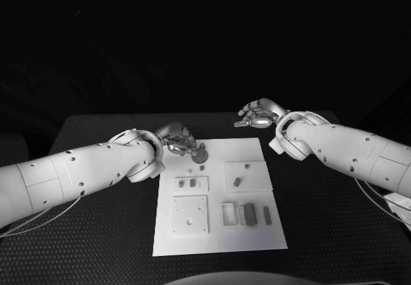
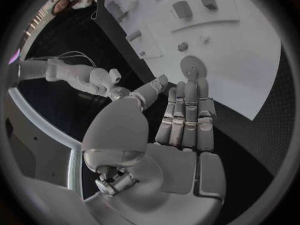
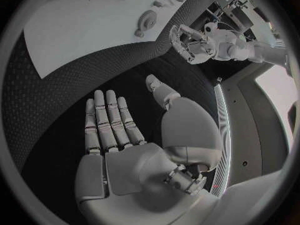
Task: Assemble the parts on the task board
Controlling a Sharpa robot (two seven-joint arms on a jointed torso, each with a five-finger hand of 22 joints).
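Lying flat at the middle of the black bench (image 1: 94,231): the white task board (image 1: 218,234), its long side running away from the robot.

Left hand (image 1: 177,142) hovering over the board's far left corner, fingers (image 2: 187,112) stretched out side by side, nothing between them and the thumb; released. Fingertips reaching just short of a round grey disc (image 1: 199,157), which is sitting on the board near that far left corner. In the left wrist view the disc (image 2: 193,66) is lying just past the fingertips; touching or not, cannot tell. A small round peg (image 2: 182,46) standing a little beyond the disc on the board.

Right hand (image 1: 259,114) hanging off the board, beyond its far right corner, over bare bench. Fingers (image 3: 107,120) lying straight and slightly apart, thumb out to the side, palm holding nothing; released. Well apart from every part.

Resting on the board: a small oblong plate (image 1: 191,184) toward the left edge, with two little dark pieces on it; a square plate (image 1: 243,176) toward the right edge, also carrying small pieces. Nearer the robot, a larger square plate (image 1: 189,215) at the left edge. Beside that, toward the right edge, a pale open frame (image 1: 228,214), a dark block (image 1: 249,214) and a slim dark bar (image 1: 267,215), lined up side by side, close but apart.
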